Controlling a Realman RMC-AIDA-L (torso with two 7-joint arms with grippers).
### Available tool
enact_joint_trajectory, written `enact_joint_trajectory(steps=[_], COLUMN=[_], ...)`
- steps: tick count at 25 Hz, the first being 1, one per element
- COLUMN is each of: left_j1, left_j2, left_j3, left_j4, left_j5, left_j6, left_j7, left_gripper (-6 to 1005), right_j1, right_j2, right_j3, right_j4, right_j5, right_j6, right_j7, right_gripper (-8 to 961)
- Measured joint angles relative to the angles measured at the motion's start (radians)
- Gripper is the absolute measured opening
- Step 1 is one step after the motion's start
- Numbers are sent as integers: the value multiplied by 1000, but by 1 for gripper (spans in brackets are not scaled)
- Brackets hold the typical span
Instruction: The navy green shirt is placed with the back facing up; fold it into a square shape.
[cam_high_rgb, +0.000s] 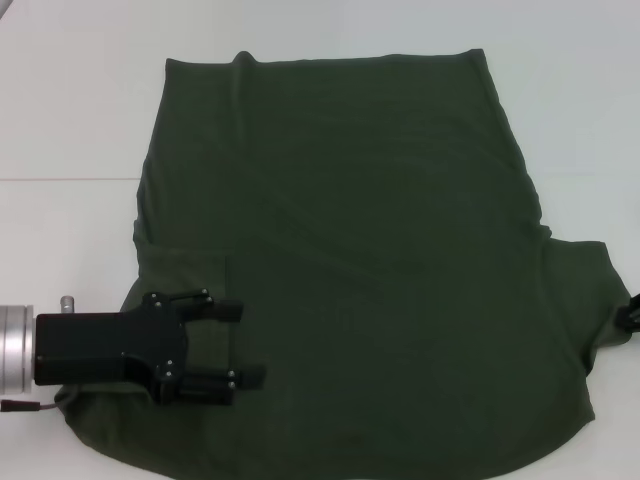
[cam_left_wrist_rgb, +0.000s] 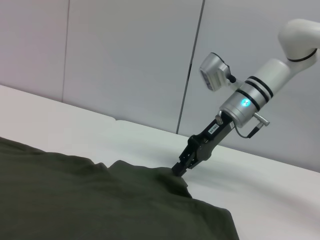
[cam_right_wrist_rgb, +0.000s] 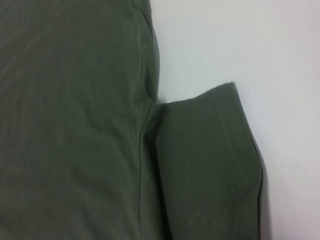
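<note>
Head view: navy green shirt lies spread flat on the white desk, plain side up, hem toward the far edge, one sleeve sticking out at the right. Left hand comes in from the left over the shirt's near-left part, fingers parted, nothing between them. Right hand only a dark bit at the right edge, touching or just beside the sleeve tip; cannot tell its grip here

Left wrist view: shirt across the foreground on the desk, right hand angled down with fingertips pinched on the raised sleeve edge

Right wrist view: shirt body and sleeve flat on the desk, own fingers not visible
</note>
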Motion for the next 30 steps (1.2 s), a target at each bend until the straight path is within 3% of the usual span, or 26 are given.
enact_joint_trajectory(steps=[10,13,18,30], left_j1=[-1,-2,-3,-1], left_j2=[0,0,0,1], left_j3=[0,0,0,0], left_j4=[0,0,0,0], left_j5=[-12,-13,-13,-13], left_j6=[-3,-2,-1,5], left_j7=[-1,-3,-5,-6], left_gripper=[903,903,903,903], right_j1=[0,0,-3,-28], right_j2=[-2,-3,-5,-21], right_j3=[-29,-31,-17,-13], right_j4=[-10,-11,-13,-64], right_j5=[0,1,12,6], right_j6=[-15,-17,-29,-99], right_j7=[-10,-13,-32,1], right_gripper=[133,57,15,200])
